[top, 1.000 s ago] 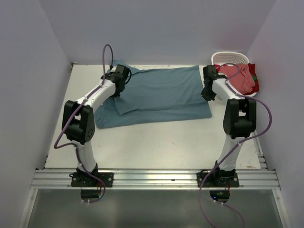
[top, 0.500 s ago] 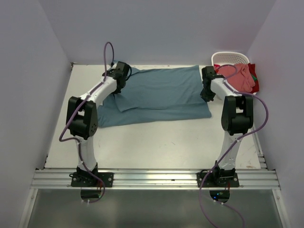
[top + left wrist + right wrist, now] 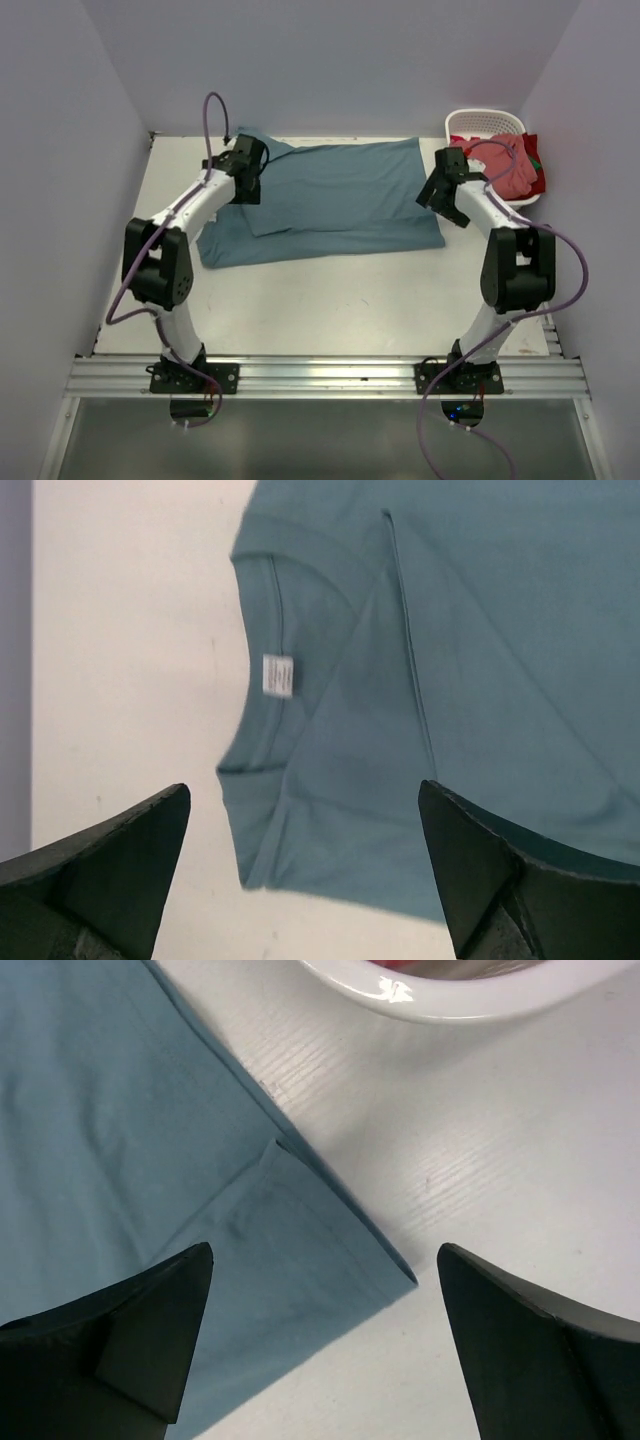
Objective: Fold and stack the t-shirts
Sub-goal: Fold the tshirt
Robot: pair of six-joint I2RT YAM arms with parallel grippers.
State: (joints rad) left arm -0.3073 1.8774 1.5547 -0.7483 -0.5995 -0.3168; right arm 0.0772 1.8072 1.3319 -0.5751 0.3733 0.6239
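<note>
Both arms have let go within the last second: the left jaws, earlier pinched at the far-left end of the cloth, now stand spread above it, and the right arm (image 3: 492, 222) still hangs over the cloth's right edge, its jaws likewise released. That white tabletop carries everything. The teal-blue t-shirt (image 3: 340, 200) lies flat across the far half of it, reaching from near the far-left corner almost to the far-right corner, with one layer folded over another so that a diagonal edge crosses its left part. The left arm (image 3: 190, 215) reaches up along the left side, and the left jaws hang wide apart over the collar end (image 3: 480, 660), holding nothing. The right jaws hang just as wide over the shirt's near-right corner (image 3: 120, 1140), where a hem fold shows, with bare tabletop beside it; they hold nothing either. A white slotted basket (image 3: 485, 120) sits in the far-right corner, its rim (image 3: 450, 1000) just beyond that shirt corner. A salmon t-shirt (image 3: 505, 165) is bunched in the basket and a dark red cloth lies over its right rim. A small white neck label (image 3: 277, 675) shows inside the teal collar.
</note>
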